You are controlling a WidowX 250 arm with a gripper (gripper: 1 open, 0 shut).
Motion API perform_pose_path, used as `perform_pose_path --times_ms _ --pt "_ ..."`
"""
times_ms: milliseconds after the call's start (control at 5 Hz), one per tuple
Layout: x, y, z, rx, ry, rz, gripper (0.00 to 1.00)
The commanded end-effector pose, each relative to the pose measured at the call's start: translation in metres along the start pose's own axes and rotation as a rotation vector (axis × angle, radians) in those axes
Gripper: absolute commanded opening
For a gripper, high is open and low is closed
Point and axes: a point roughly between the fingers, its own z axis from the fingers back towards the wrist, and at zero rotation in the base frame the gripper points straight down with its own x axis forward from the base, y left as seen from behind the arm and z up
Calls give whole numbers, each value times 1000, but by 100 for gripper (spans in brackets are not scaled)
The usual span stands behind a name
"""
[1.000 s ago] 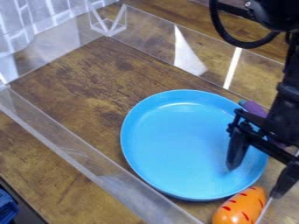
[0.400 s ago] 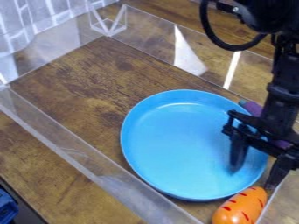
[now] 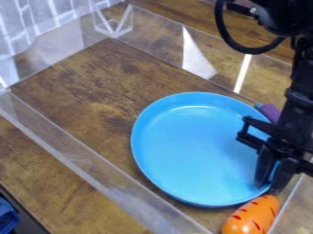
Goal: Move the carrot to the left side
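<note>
Blue plate (image 3: 202,146) shifted slightly right; we find black gripper (image 3: 272,169) fingers close together — grip unconfirmed — striped carrot (image 3: 252,216) just below, lower right.

Looks like a lab or workshop corner set up for robot trials. Evidence: black robot arm (image 3: 284,87), cable looping off it, reaching in from the right over a wood-grain bench (image 3: 86,87). Clear, see-through strips (image 3: 91,155), apparently plastic, standing as low walls round the work area. Toy-kitchen props inside: round blue plate (image 3: 196,146), orange plastic carrot (image 3: 251,216) with darker stripes, purple item (image 3: 270,111) partly behind the arm. Pale ridged surface (image 3: 49,20) at top left, material unclear. Room beyond out of frame; building type can't be told.
</note>
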Motion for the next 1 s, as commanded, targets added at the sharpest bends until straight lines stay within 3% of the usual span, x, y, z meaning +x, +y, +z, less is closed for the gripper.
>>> perform_pose_path --times_ms 0,200,600,800 --pt "0 -7 18 -5 -36 -76 0" --pt "4 -5 21 -1 -32 -98 0" --pt "-10 -8 45 -31 -46 18 0" --pt "-13 -7 48 -43 -52 50 0"
